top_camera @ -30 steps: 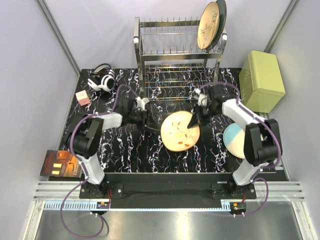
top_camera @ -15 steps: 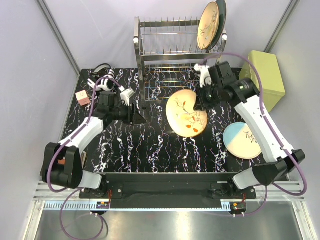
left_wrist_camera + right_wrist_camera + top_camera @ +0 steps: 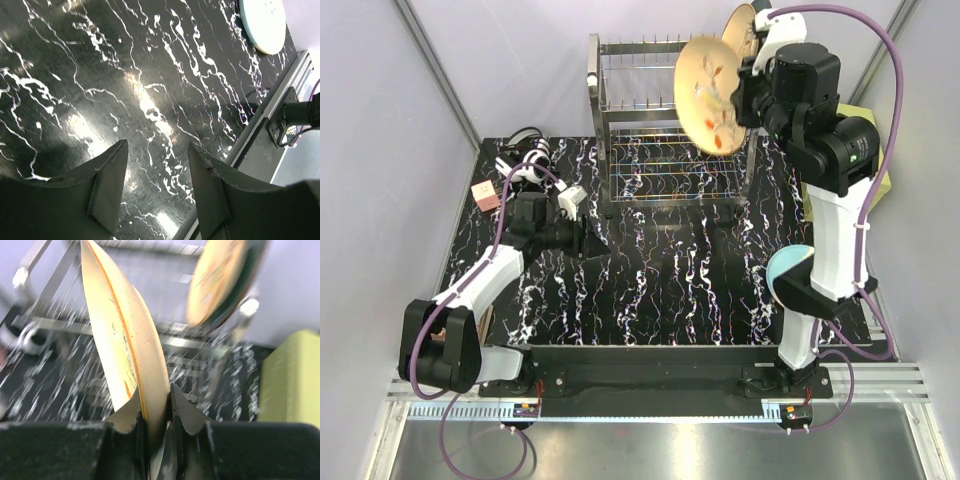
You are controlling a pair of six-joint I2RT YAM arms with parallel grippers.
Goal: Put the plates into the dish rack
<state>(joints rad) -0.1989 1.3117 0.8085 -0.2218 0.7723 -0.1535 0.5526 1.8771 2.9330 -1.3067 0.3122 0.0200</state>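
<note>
My right gripper (image 3: 744,96) is shut on the rim of an orange-peach plate (image 3: 711,93), held on edge high in front of the top tier of the metal dish rack (image 3: 645,110). In the right wrist view the jaws (image 3: 156,390) clamp that plate (image 3: 127,340). A second orange-peach plate (image 3: 216,280) stands at the rack's top right with a dark teal plate (image 3: 251,277) behind it. The cream and pale-blue plate (image 3: 788,272) lies on the table, partly behind the right arm; it also shows in the left wrist view (image 3: 262,22). My left gripper (image 3: 578,238) is open and empty (image 3: 155,145), low over the table.
An olive-green box (image 3: 292,375) stands right of the rack. Headphones (image 3: 525,158) and a small pink box (image 3: 486,195) lie at the back left. The table's front edge and metal rail (image 3: 260,125) lie off to the side of the left gripper.
My right arm lifted the orange-peach plate off the table and swung it up to the rack's top tier. The left arm drew back to the left and stays empty.
</note>
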